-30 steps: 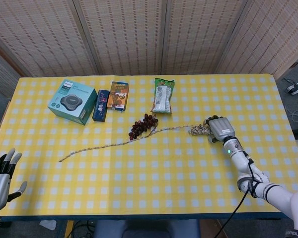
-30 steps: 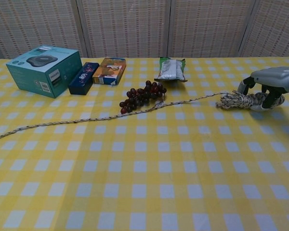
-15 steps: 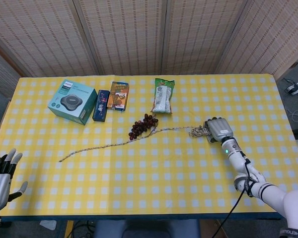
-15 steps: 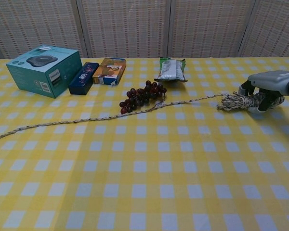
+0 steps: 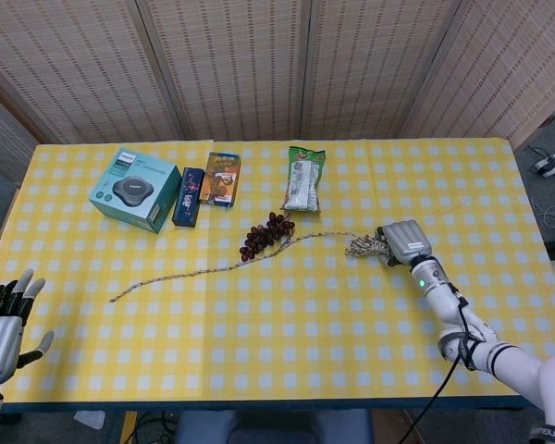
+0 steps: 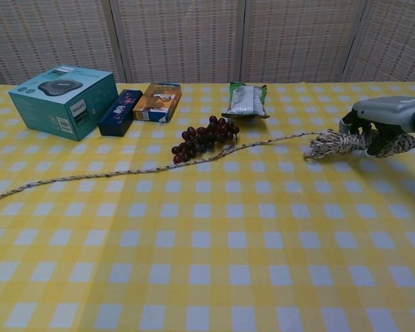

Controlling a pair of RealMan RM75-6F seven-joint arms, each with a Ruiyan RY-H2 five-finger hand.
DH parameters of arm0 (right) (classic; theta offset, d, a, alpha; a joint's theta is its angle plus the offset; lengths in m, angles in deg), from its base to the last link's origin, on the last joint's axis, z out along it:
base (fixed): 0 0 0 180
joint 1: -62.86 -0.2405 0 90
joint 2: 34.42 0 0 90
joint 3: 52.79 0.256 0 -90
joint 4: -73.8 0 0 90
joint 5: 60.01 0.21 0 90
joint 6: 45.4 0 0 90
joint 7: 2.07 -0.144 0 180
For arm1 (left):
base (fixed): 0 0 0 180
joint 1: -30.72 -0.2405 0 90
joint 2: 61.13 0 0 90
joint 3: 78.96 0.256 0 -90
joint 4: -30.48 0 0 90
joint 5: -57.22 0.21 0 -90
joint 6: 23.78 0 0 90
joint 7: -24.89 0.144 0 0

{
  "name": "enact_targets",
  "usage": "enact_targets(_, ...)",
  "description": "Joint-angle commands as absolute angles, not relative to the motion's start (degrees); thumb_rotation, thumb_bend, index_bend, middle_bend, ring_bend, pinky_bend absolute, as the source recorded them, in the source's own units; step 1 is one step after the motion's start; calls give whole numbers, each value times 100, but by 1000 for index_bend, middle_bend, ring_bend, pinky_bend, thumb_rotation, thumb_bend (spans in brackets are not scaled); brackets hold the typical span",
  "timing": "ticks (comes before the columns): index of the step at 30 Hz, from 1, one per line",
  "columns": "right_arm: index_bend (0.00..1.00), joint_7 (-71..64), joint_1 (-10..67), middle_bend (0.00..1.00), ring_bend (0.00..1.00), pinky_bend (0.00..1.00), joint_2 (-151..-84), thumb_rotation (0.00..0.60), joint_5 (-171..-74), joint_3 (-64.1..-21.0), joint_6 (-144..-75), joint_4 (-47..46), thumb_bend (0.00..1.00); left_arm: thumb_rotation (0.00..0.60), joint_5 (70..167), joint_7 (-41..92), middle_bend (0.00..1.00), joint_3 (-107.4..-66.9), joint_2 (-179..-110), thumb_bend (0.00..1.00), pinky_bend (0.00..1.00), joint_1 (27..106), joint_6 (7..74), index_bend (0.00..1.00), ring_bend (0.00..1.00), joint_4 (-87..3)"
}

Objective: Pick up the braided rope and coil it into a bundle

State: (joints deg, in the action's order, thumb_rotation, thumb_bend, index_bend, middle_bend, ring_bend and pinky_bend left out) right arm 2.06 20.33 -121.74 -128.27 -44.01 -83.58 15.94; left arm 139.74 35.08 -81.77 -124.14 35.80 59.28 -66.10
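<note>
A thin braided rope (image 5: 213, 269) (image 6: 111, 172) stretches across the yellow checked table from the near left up to the right. Its right end is bunched into a small frayed wad (image 5: 365, 245) (image 6: 328, 144). My right hand (image 5: 403, 242) (image 6: 386, 123) sits over that wad with its fingers curled down around the wad's right part, gripping it just above the cloth. My left hand (image 5: 2, 319) hangs off the table's near-left corner, fingers spread, holding nothing; the chest view does not show it.
A bunch of dark red grapes (image 5: 265, 233) (image 6: 203, 138) lies against the rope's middle. Behind stand a teal box (image 5: 134, 189) (image 6: 63, 91), a dark blue pack (image 5: 188, 196) (image 6: 120, 111), an orange pack (image 5: 223, 178) (image 6: 158, 101) and a green snack bag (image 5: 303, 178) (image 6: 246, 99).
My right hand has shifted slightly left and lifted a little with the wad. The rope's right part has followed it. The left hand has barely moved.
</note>
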Motion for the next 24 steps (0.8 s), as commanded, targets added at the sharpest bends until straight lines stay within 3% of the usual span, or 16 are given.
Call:
enact_targets(1,701,167,2072,618,564,706,-11873,600,-12897,-4357,-8513,1182,492,600,13987,3442,0,-8254,-12367,325,0,3678,5855,15,24,-6584)
enact_targets(13,716,-418,2275,634,582,713,-10927,600,-13347,-4144,-9258,-239,518,600,13854,2958,34,-8617,-12358,325,14,4170,5448,111,133,-6180)
enact_targets(16,716,-587,2316,634,582,713,-10739,600,-13489,-4122,-9407,-510,518,600,13822,2852,137,-8647,-12364,325,65,4360,5164,258,208,-6106)
enact_targets(21,720,-764,2359,636,582,713,-10502,600,-13658,-4115,-9577,-882,518,600,13634,2769,287,-8730,-12543,325,148,4761,4564,347,332,-5895)
enact_targets(24,725,-742,2376,637,582,713,-10435,600,-13690,-4140,-9627,-1017,518,600,13371,2984,388,-8762,-12725,325,274,4995,4165,397,422,-5679)
